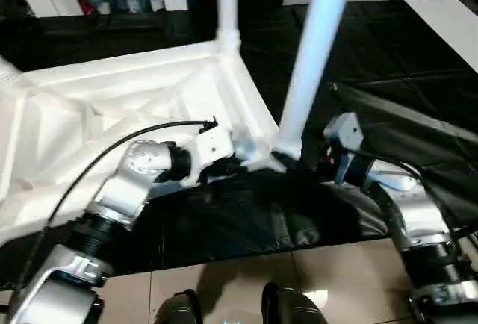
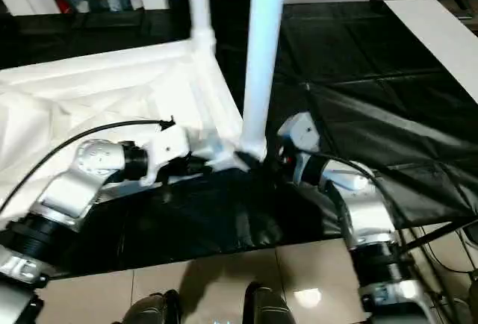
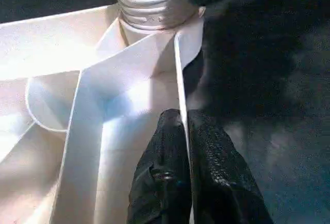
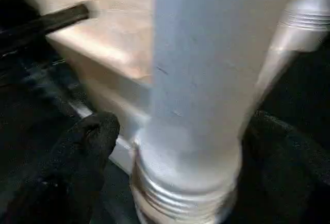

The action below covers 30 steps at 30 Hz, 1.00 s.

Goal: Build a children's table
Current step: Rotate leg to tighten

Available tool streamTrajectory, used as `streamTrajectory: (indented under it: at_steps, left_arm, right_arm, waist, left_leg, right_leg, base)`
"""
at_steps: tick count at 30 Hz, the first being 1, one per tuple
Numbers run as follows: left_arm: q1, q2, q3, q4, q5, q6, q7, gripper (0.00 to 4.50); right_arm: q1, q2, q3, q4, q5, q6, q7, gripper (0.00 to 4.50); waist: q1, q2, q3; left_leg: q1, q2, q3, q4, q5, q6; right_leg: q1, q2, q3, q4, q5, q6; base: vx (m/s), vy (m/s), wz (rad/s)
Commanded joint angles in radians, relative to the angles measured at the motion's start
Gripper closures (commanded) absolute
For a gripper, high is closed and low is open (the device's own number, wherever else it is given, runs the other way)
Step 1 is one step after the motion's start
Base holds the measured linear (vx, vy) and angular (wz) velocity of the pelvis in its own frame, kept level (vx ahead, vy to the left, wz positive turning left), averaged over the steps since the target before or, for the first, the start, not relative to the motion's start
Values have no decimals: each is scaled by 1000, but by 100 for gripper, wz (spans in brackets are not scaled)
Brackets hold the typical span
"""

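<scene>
I look down on a raised work surface where black plastic sheeting (image 1: 418,92) is spread, with a tan tiled floor below its front edge; the upturned white table top (image 1: 112,107) lies directly on that sheeting, its ribbed underside facing up, one corner near the sheeting's front edge.

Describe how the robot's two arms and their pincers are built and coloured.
Both forearms are silver metal cylinders with black ribbed collars near the elbows. The left arm has a black joint ring, a white wrist block and a thin black cable looping over it. The right arm ends in a rounded white-grey wrist housing with a small red spot. The left pincer has black, finely textured fingers; the right pincer's finger looks black and similarly rough.
</scene>
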Motion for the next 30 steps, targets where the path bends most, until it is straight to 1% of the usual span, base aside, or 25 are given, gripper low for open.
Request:
streamTrajectory:
  at_steps: [1,2,3,6,7,8,11,12,13,14,16,18,19,20,21,22,23,25,29,30]
  left_arm:
    - [-3,16,-29,30,-24,-64,-82,450]
    - [-7,24,-31,44,-26,-82,-98,450]
    - [-13,34,-35,57,-28,-96,-120,450]
    - [-26,64,-45,73,-39,-117,-203,450]
    - [-27,68,-46,73,-42,-120,-217,450]
    - [-29,70,-46,75,-46,-123,-229,450]
    - [-36,82,-53,83,-52,-132,-264,450]
    - [-37,85,-55,83,-52,-134,-273,450]
    - [-37,86,-55,83,-53,-134,-274,450]
    - [-39,90,-58,88,-51,-142,-280,450]
    - [-45,93,-60,105,-51,-157,-295,450]
    - [-49,94,-60,114,-53,-165,-303,450]
    - [-51,94,-58,118,-52,-167,-306,450]
    - [-53,94,-57,121,-52,-168,-308,450]
    - [-54,93,-57,123,-51,-168,-309,450]
    - [-55,94,-57,124,-52,-168,-310,450]
    - [-54,95,-58,124,-53,-168,-311,450]
    - [-51,96,-57,123,-55,-168,-312,450]
    - [-44,94,-54,115,-60,-161,-307,450]
    - [-32,81,-39,92,-71,-130,-275,450]
  right_arm:
    - [-10,-34,32,-3,8,-12,90,22]
    - [-14,-43,40,5,7,-18,115,22]
    - [-21,-49,46,17,1,-29,136,22]
    - [-47,-60,64,47,11,-28,216,22]
    - [-52,-62,68,50,15,-25,230,37]
    - [-56,-66,73,52,19,-25,244,37]
    - [-68,-79,91,54,31,-21,296,66]
    - [-70,-81,95,53,33,-21,304,75]
    - [-70,-82,95,53,33,-20,305,84]
    - [-74,-82,97,56,33,-22,314,94]
    - [-82,-80,98,68,33,-25,337,111]
    - [-87,-80,104,74,32,-27,355,125]
    - [-87,-81,109,74,34,-23,365,139]
    - [-87,-80,113,74,35,-23,370,139]
    - [-87,-79,115,74,36,-23,371,148]
    - [-86,-78,116,74,37,-21,374,154]
    - [-84,-76,117,73,37,-21,374,159]
    - [-80,-74,118,70,38,-18,374,184]
    - [-63,-69,119,55,40,-8,365,190]
    - [-33,-55,117,30,42,35,328,190]
  waist:
    - [1,-10,-88]
    - [1,-11,-87]
    - [1,-14,-85]
    - [3,-14,-86]
    - [5,-13,-88]
    - [5,-13,-87]
    - [14,-13,-90]
    - [15,-13,-91]
    - [20,-12,-92]
    - [21,-14,-91]
    - [22,-14,-92]
    - [21,-15,-90]
    - [21,-16,-89]
    - [21,-16,-89]
    - [22,-15,-89]
    - [22,-16,-89]
    - [23,-14,-91]
    - [22,-14,-91]
    - [22,-15,-91]
    - [24,-11,-91]
  left_leg:
    - [9,47,-10,-55,-133,139]
    - [9,48,-10,-56,-136,137]
    - [9,48,-10,-57,-144,132]
    - [10,47,-10,-57,-145,126]
    - [9,50,-11,-57,-132,125]
    - [10,51,-10,-57,-129,126]
    - [14,54,-7,-55,-106,134]
    - [12,53,-7,-54,-98,138]
    - [11,54,-6,-54,-89,145]
    - [12,55,-6,-54,-90,146]
    - [11,54,-7,-54,-89,146]
    - [9,53,-7,-54,-105,138]
    - [10,53,-7,-54,-107,134]
    - [10,53,-7,-55,-108,133]
    - [11,54,-8,-55,-106,130]
    - [11,53,-7,-55,-105,129]
    - [11,53,-8,-55,-101,129]
    - [11,54,-8,-55,-104,128]
    - [11,54,-8,-56,-107,126]
    - [11,54,-8,-55,-103,124]
  right_leg:
    - [60,-78,52,-58,-257,-235]
    - [60,-80,53,-58,-260,-234]
    - [59,-80,54,-61,-280,-230]
    - [59,-80,53,-61,-301,-226]
    - [60,-82,53,-57,-287,-232]
    - [59,-81,53,-57,-279,-233]
    - [58,-80,54,-51,-234,-247]
    - [59,-80,54,-48,-221,-251]
    - [59,-81,55,-46,-200,-258]
    - [58,-81,54,-46,-200,-258]
    - [59,-81,53,-45,-202,-259]
    - [60,-82,53,-48,-228,-253]
    - [60,-82,53,-49,-240,-248]
    - [60,-82,53,-50,-245,-246]
    - [60,-83,54,-50,-250,-243]
    - [59,-82,54,-51,-250,-243]
    - [59,-82,53,-49,-243,-245]
    - [59,-82,53,-49,-238,-249]
    - [60,-82,53,-50,-243,-248]
    - [61,-82,54,-49,-238,-248]
  base:
    - [0,0,0]
    - [0,0,0]
    - [0,0,0]
    - [0,0,0]
    - [0,0,0]
    - [0,0,0]
    - [0,0,0]
    - [0,0,0]
    - [0,0,0]
    - [0,0,0]
    - [0,0,0]
    - [0,0,0]
    - [0,0,0]
    - [0,0,0]
    - [0,0,0]
    - [0,0,0]
    - [0,0,0]
    - [0,0,0]
    - [0,0,0]
    - [0,0,0]
